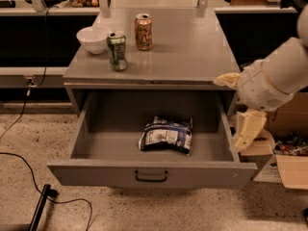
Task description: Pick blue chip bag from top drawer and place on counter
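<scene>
Blue chip bag [166, 134] inside open top drawer [96, 173]; pincer [234, 110] outside its right wall.

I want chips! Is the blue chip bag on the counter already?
No, the blue chip bag lies in the open top drawer, and the gripper hangs open at the drawer's right side.

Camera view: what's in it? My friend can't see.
A blue chip bag lies in the open top drawer. The robot's gripper hangs open and empty beside the drawer's right wall. On the counter stand a green can, an orange can and a white bowl.
</scene>
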Robot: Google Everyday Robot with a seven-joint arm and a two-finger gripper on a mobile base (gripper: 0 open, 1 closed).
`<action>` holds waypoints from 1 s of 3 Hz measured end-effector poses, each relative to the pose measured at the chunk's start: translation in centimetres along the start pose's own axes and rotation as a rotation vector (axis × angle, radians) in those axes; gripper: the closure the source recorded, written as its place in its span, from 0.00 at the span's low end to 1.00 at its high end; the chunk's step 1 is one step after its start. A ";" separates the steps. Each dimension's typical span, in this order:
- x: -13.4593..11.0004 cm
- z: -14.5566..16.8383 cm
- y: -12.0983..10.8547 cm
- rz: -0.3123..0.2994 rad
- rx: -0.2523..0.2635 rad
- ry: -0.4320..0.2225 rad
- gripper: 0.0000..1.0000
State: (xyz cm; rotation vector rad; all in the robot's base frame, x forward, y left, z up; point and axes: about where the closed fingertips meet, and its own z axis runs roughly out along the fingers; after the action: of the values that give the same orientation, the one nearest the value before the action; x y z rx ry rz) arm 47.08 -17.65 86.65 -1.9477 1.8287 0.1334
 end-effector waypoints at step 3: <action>1.4 10.7 -4.9 -0.048 -0.133 -0.001 0.00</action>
State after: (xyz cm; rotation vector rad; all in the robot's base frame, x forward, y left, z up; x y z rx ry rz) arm 54.51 -14.66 77.88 -2.0794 1.8127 0.2464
